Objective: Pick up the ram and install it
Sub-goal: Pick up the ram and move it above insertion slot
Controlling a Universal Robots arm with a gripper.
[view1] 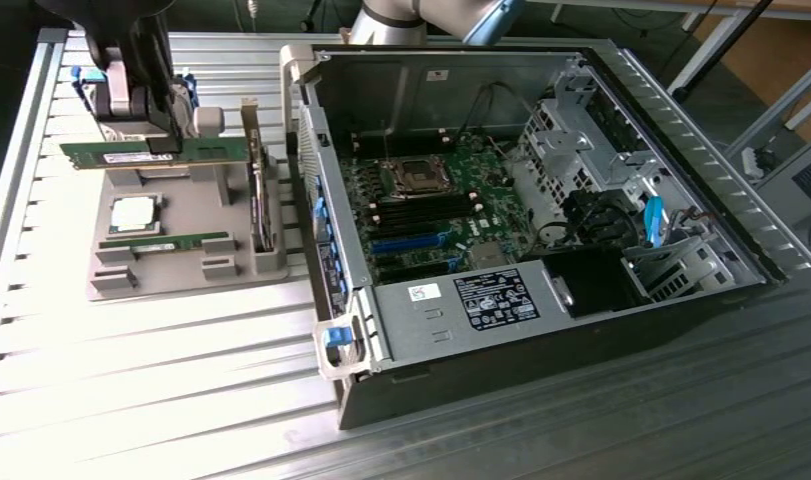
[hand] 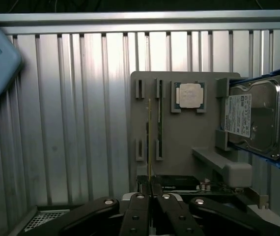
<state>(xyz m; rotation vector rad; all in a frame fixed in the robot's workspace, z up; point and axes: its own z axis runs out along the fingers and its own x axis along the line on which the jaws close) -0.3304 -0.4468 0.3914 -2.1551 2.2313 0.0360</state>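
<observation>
- Gripping the ram [view1: 152, 152], the robot's gripper [view1: 149, 140] sits in the upper left of the exterior view, its fingers clamped together on the board.
- The ram is a long, thin green stick, held level with its long side running left to right, just over the far part of a grey holder tray [view1: 178, 270]. Whether it is fully clear of the tray cannot be told.
- A second ram stick [view1: 165, 242] lies flat in the tray, nearer the camera, in the left middle of the frame.
- A square silver CPU chip [view1: 134, 213] rests in the tray between the two sticks.
- A dark expansion card [view1: 258, 205] stands on edge along the tray's right side.
- An open computer case [view1: 672, 150] fills the centre and right of the frame, lying on its side, with the green motherboard [view1: 425, 200] exposed and a labelled power supply [view1: 499, 298] at its near end.
- Everything rests on a slatted metal table [view1: 138, 380].
- From the wrist view, the gripper [hand: 152, 196] shows black fingers [hand: 137, 216] pressed on the ram [hand: 150, 137], seen edge-on as a thin line.
- Just beside that line the second ram stick [hand: 158, 123] sits in the tray [hand: 189, 142], with the CPU chip [hand: 189, 94] near it.
- A hard drive [hand: 253, 118] in a blue frame sits at the tray's edge, over the table [hand: 71, 123].
</observation>
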